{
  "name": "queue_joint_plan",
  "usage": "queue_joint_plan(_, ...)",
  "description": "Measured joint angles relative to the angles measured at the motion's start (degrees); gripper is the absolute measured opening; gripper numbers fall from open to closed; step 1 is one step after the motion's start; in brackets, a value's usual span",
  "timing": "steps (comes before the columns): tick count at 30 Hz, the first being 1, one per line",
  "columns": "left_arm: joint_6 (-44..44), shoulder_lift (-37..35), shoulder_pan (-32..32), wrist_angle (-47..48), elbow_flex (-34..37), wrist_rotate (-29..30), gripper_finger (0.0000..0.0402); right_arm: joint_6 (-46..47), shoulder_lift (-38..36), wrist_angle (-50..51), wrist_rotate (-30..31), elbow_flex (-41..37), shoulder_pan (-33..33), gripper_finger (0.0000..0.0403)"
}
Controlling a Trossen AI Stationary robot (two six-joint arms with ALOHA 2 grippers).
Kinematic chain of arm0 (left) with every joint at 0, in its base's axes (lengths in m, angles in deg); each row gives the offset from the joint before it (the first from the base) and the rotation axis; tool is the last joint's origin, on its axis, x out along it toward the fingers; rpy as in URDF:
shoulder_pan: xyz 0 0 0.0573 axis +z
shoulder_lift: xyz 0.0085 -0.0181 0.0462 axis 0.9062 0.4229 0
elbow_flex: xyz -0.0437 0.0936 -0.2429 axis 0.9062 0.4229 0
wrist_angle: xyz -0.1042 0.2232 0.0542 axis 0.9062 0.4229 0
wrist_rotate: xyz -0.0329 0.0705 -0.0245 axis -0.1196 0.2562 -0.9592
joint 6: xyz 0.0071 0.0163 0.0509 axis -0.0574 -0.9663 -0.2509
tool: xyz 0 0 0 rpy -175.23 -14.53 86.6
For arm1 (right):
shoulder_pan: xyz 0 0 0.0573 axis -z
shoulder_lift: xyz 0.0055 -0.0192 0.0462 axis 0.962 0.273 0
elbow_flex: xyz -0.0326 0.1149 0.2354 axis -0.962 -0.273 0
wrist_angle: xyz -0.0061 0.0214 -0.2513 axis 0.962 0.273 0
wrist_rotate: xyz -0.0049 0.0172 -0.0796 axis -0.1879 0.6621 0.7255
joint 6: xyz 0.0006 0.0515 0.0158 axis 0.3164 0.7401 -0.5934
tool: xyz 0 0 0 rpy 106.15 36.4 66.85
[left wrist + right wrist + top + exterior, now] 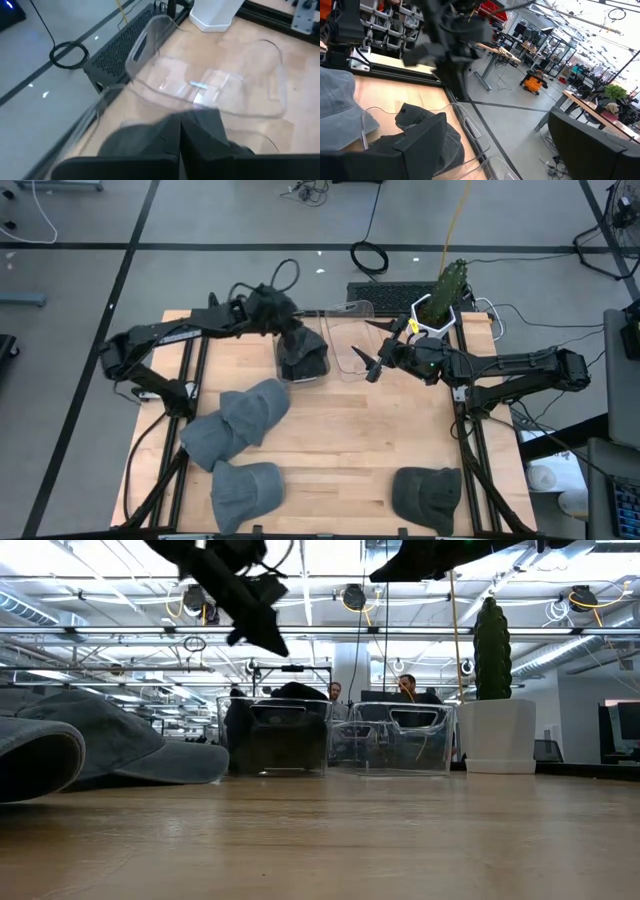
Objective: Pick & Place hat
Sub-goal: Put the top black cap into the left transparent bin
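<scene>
- Two clear bins stand side by side at the table's far edge: the left bin [300, 358] holds a dark hat [304, 352]; the right bin [352, 340] looks empty.
- Beside the right bin stands a white pot with a cactus [447, 292].
- The wooden table [350, 440] carries grey hats [240, 420] nearer than the left bin; a dark cap [428, 492] lies well apart.
- The left gripper [293, 330], fingers shut with nothing in them, hangs just above the binned hat.
- The right gripper [378, 350], fingers wide, hovers over the right bin.

The front hat [428, 498] ends just above the high view's bottom edge.
</scene>
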Motion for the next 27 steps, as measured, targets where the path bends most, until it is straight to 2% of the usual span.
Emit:
queue_joint_plan(7, -3.5, 13.6, -0.3, 3.2, -8.4, -2.3, 0.0001, 0.4, 0.0, 0.2, 0.0, 0.0, 0.0, 0.0336)
queue_joint_plan(12, -5.0, 18.8, -1.0, 3.1, -11.7, -4.0, 0.0001, 0.4, 0.0, 0.9, 0.0, 0.0, 0.0, 0.0336)
queue_joint_plan(16, -5.0, 19.3, -1.4, 5.2, -11.9, -6.7, 0.0001, 0.0, 0.0, 0.9, 0.0, -0.3, 0.0, 0.0336)
queue_joint_plan(21, -5.0, 19.2, -1.3, 10.0, -12.0, -6.9, 0.0001, -0.5, 0.0, 0.9, 0.0, -0.7, 0.0, 0.0336)
queue_joint_plan(27, -5.4, 19.2, -1.5, 9.6, -11.3, -8.4, 0.0001, -0.5, 0.0, 0.8, 0.0, -0.7, 0.0, 0.0336)
